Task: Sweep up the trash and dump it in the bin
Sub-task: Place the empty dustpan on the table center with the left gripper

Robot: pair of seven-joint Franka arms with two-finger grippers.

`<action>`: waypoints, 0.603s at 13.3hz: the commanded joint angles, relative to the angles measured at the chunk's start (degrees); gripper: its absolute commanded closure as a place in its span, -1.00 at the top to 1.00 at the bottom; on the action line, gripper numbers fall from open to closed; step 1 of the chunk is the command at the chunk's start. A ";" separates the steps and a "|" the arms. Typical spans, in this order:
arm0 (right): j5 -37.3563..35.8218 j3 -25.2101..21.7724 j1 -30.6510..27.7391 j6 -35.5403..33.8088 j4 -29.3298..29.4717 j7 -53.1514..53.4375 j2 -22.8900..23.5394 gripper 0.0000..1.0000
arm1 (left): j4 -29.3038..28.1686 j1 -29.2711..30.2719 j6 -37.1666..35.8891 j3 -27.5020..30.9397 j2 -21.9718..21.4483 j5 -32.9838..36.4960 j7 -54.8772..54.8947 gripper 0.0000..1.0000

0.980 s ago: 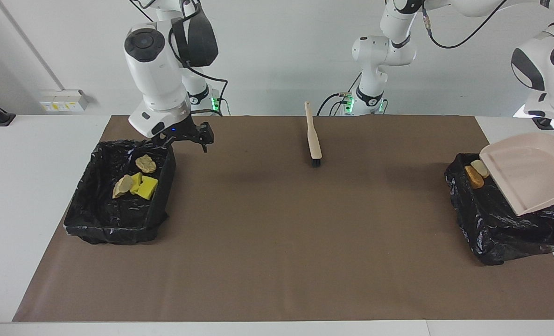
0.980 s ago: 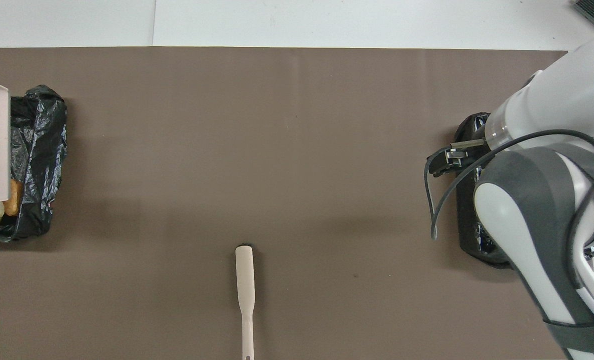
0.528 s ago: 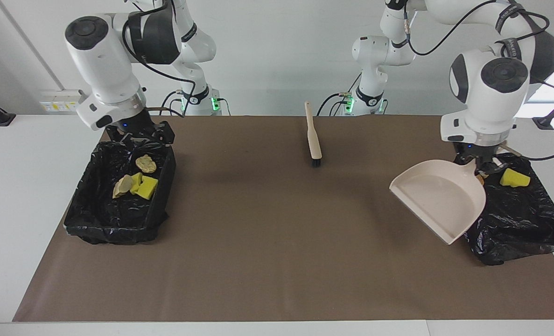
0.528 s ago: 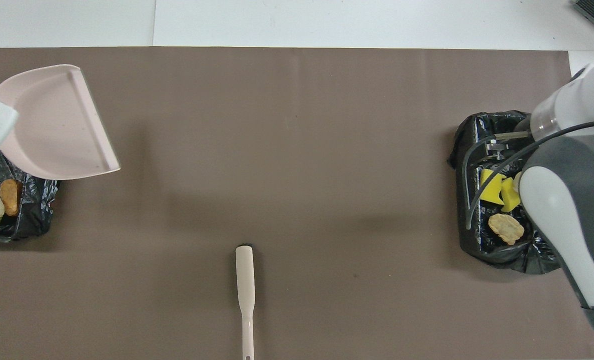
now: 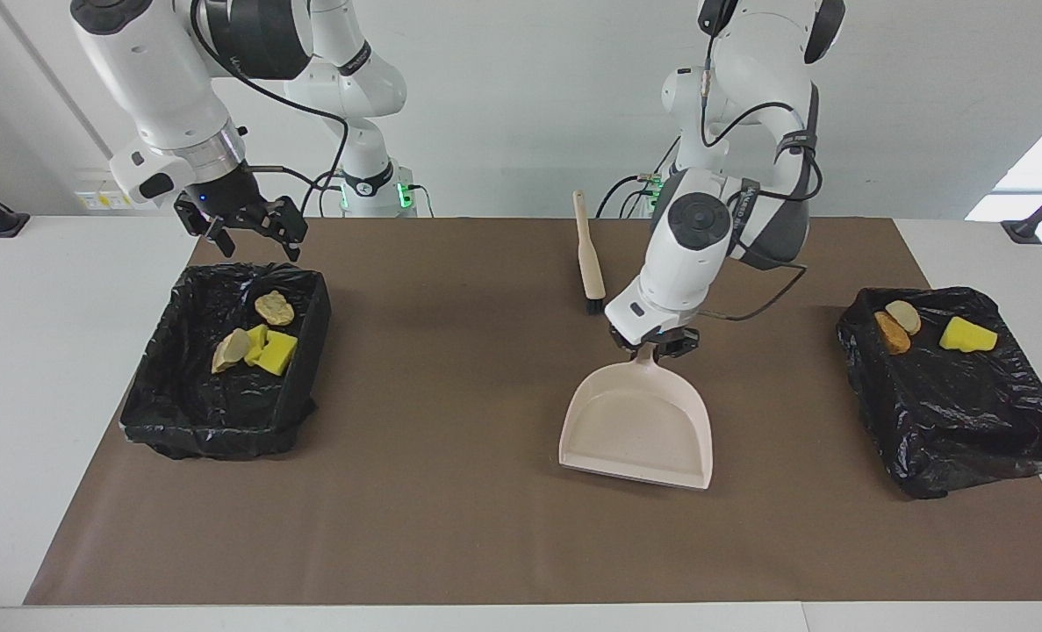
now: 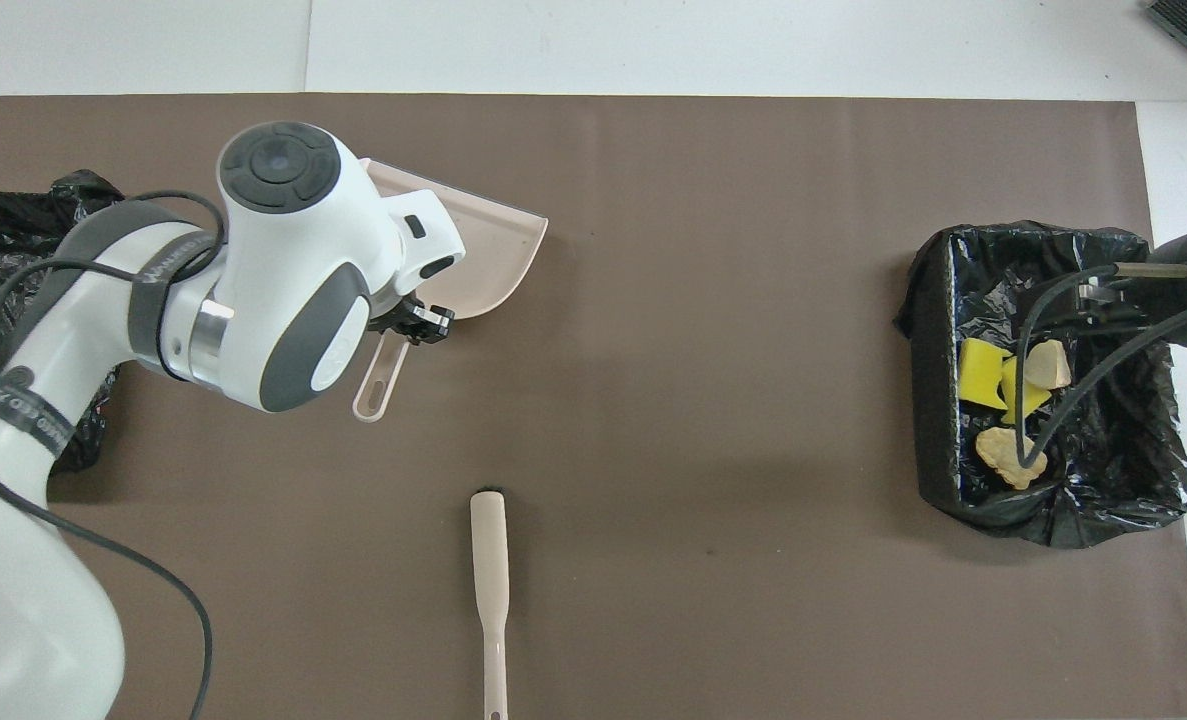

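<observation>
My left gripper [image 5: 661, 346] is shut on the handle of the pale pink dustpan [image 5: 639, 430], which lies low at the middle of the brown mat and looks empty. From overhead the dustpan [image 6: 488, 255] is partly hidden under my left gripper [image 6: 408, 325]. The trash lies in two black-lined bins. Yellow sponge pieces and tan chunks [image 5: 262, 344] sit in the bin [image 5: 222, 421] at the right arm's end. A yellow sponge [image 5: 966, 335] and two chunks [image 5: 893, 330] sit in the bin [image 5: 968, 430] at the left arm's end. My right gripper [image 5: 255, 244] hangs open and empty over its bin.
A brush [image 5: 589, 263] with a pale handle and black bristles lies on the mat [image 5: 450, 491] close to the robots, near the middle, and shows in the overhead view as well [image 6: 489, 560]. White table surrounds the mat.
My left arm has swung the dustpan from over the bin at its end down to the middle of the mat. My right gripper has risen and moved outward over its bin.
</observation>
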 commanded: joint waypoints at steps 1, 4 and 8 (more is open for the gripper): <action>0.13 -0.23 0.14 1.66 -1.81 -0.49 -1.53 1.00 | 4.90 -2.04 -0.20 0.09 3.52 -0.77 -4.63 -1.00; 0.12 -0.23 0.05 2.28 -1.37 -0.05 -1.00 1.00 | 8.43 -3.01 0.24 -0.79 8.44 -0.25 -10.62 -1.00; 0.91 -0.32 -0.21 2.10 -1.28 0.13 -1.00 1.00 | 6.85 -2.40 6.55 -0.88 9.15 -2.53 -10.80 -1.00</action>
